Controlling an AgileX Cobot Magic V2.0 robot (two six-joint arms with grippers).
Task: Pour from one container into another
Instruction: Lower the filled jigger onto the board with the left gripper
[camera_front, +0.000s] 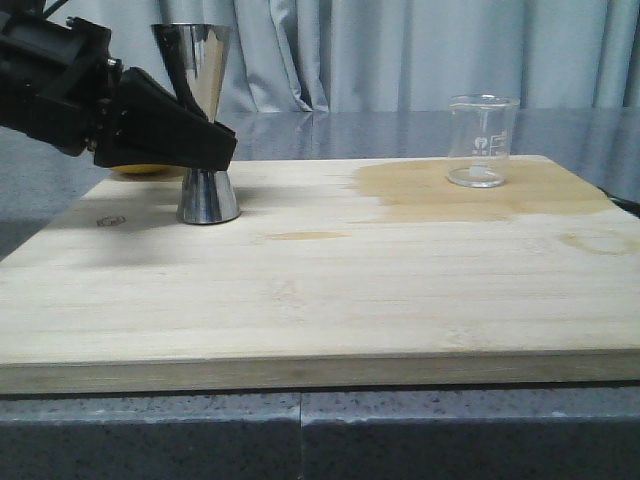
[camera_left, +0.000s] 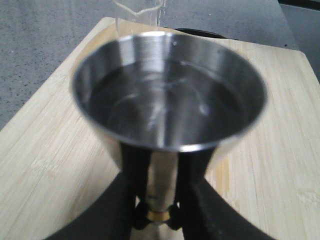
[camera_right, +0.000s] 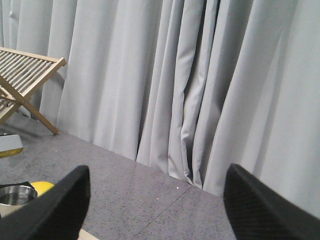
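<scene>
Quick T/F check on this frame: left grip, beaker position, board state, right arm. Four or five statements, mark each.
1. The left gripper is closed on the jigger at its narrow waist. True.
2. The jigger is lifted off the board. False: its base rests on the board.
3. The beaker stands upright on a darker patch of the board. True.
4. The right gripper holds the beaker. False: its fingers are spread wide, nothing between them, facing the curtain.
5. The beaker touches the jigger. False: they stand well apart.
</scene>
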